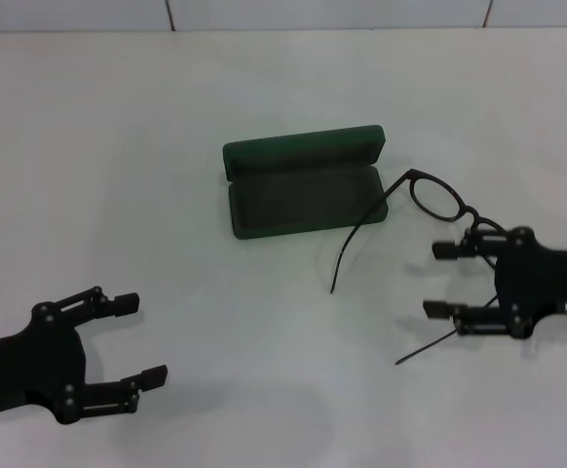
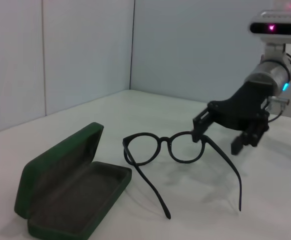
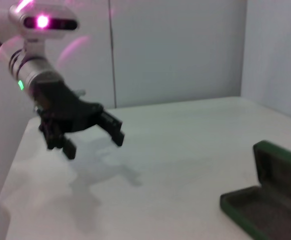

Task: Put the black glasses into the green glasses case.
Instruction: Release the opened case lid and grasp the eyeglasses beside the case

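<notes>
Black glasses (image 1: 437, 198): they are to the right of the case, with the temple arms unfolded. One lens rests on the table and is just beside the right end of the case. The other lens is partly hidden behind the right gripper. One temple arm curves down toward the near side, in front of the right corner of the case. The second temple arm passes under the gripper and points near-left. In the left wrist view the frame (image 2: 161, 148) is on the table, and the gripper is behind it.

Green glasses case (image 1: 303, 182): it lies open in the middle of the table, with the lid standing up on the far side. The dark lined tray faces up and nothing is inside.

Right gripper (image 1: 445, 281): it is at the right side of the table. The fingers are spread wide apart. The far finger (image 1: 456, 250) is above the frame near the bridge; the gripper holds nothing.

Left gripper (image 1: 139, 338): it is at the near left, well apart from the case, above the table, with the fingers wide apart and holding nothing.

Table (image 1: 118, 156): a white plain surface.
</notes>
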